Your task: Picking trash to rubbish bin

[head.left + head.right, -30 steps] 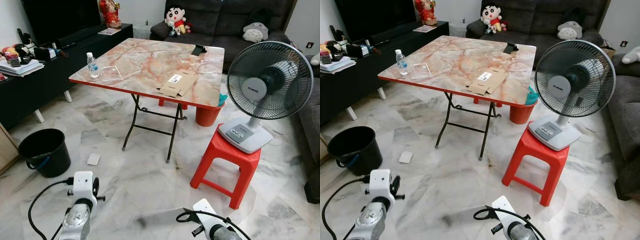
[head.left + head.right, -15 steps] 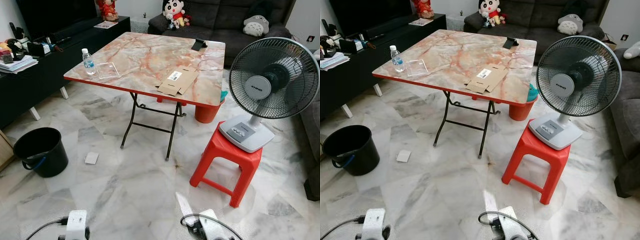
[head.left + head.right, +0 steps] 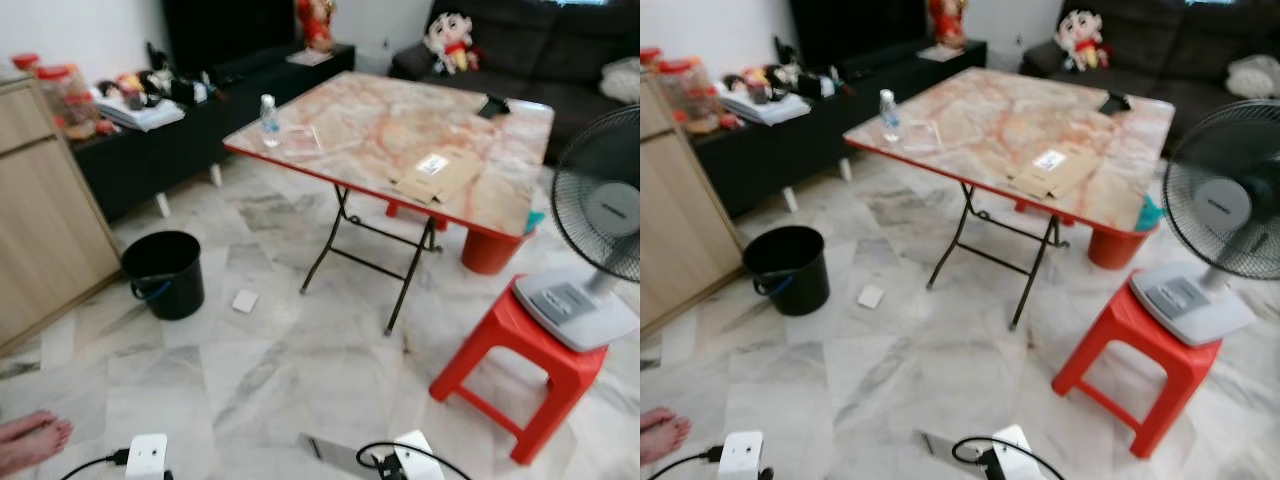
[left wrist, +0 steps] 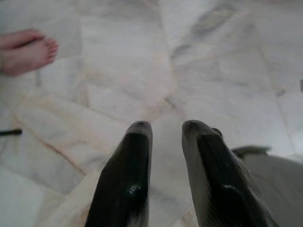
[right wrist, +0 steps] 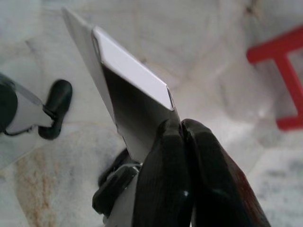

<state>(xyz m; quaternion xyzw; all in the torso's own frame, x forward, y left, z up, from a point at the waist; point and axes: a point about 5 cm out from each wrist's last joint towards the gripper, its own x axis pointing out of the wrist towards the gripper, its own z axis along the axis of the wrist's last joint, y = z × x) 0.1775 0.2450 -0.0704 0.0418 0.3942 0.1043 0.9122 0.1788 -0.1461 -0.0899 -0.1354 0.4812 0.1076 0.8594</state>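
My right gripper (image 5: 182,125) is shut on a flat white and grey carton (image 5: 128,90), which also shows low in the head view as a grey strip (image 3: 330,455). My left gripper (image 4: 165,127) hangs open above the marble floor with nothing between its fingers. A black bucket (image 3: 165,272) stands on the floor to the left, beside a wooden cabinet (image 3: 45,210). A small white scrap (image 3: 244,301) lies on the floor just right of the bucket. On the marble-topped folding table (image 3: 380,115) are a water bottle (image 3: 268,120), a clear plastic tray (image 3: 300,140) and a flat cardboard piece (image 3: 437,175).
A person's bare foot (image 3: 30,440) rests on the floor at the near left. A fan (image 3: 600,240) sits on a red stool (image 3: 525,365) at the right. A red pail (image 3: 490,250) stands under the table. A black TV bench (image 3: 170,150) and sofa (image 3: 540,50) line the back.
The camera has swung to the left, so the table and fan shifted right and the cabinet and a foot came into view. The right gripper still holds the carton.
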